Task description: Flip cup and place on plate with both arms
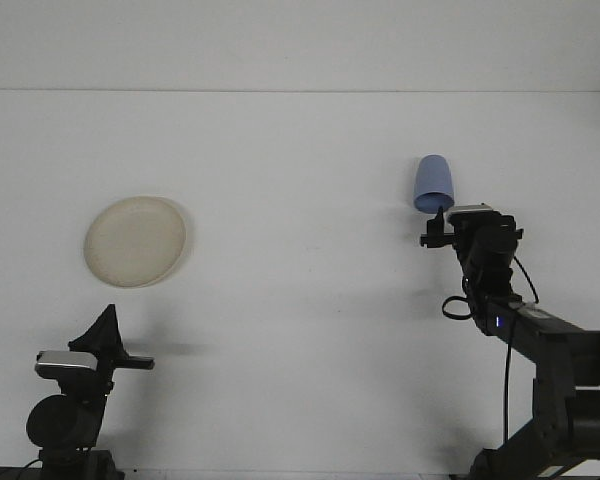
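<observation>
A blue cup (433, 185) lies on its side on the white table at the right, its wider rim facing the front. My right gripper (448, 216) is stretched out to just in front of the cup's rim. It is open: one fingertip (440, 214) shows at the cup's near edge, and the other is hidden behind the wrist. A cream plate (136, 240) lies flat at the left with nothing on it. My left gripper (105, 322) rests shut near the front edge, well short of the plate.
The white table (300, 300) runs back to a wall line at the far edge. The right arm's cables (508, 330) hang beside its forearm. Bare table lies between the plate and the cup.
</observation>
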